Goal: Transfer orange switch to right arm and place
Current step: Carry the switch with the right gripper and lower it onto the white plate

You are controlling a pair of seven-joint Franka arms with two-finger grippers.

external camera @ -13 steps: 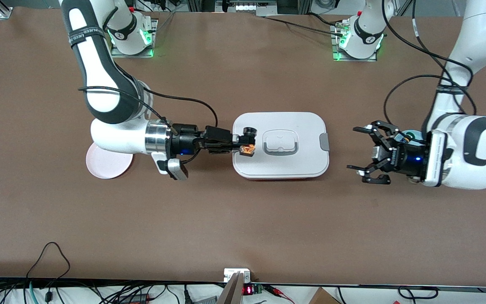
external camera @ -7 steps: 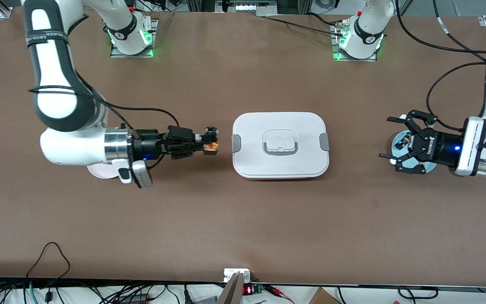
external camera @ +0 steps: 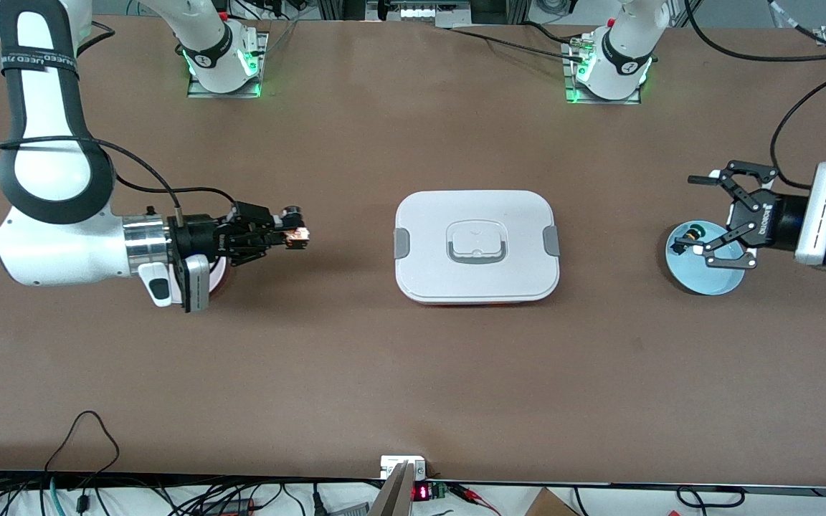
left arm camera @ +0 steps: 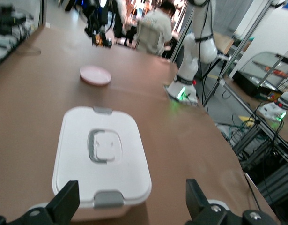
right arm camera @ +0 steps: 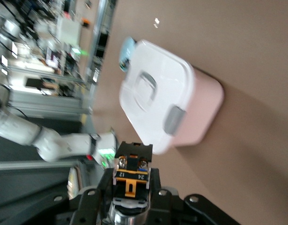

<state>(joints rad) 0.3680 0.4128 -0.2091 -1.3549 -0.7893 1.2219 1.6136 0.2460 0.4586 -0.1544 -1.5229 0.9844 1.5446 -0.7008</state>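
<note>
**Orange switch held in right gripper, left gripper open over blue plate**

In my front view the right arm fills the frame's left side, its wrist lying level above the table. Its right gripper sits at middle left of the frame with the slim fingers clamped on the orange switch, which hangs in the air over bare brown tabletop, between the pink plate and the white lidded box. Only a sliver of the pink plate shows under the wrist. My right wrist view shows the switch at bottom centre, pinched between the fingers, its orange body and numbered terminals facing the camera, with the box above it in that frame.

At the front view's right edge, the left gripper has its linkage fingers spread wide, holding nothing, over the blue plate. A small green-capped switch lies on that plate. In my left wrist view both fingertips stand apart at the bottom corners, the box between them.
</note>
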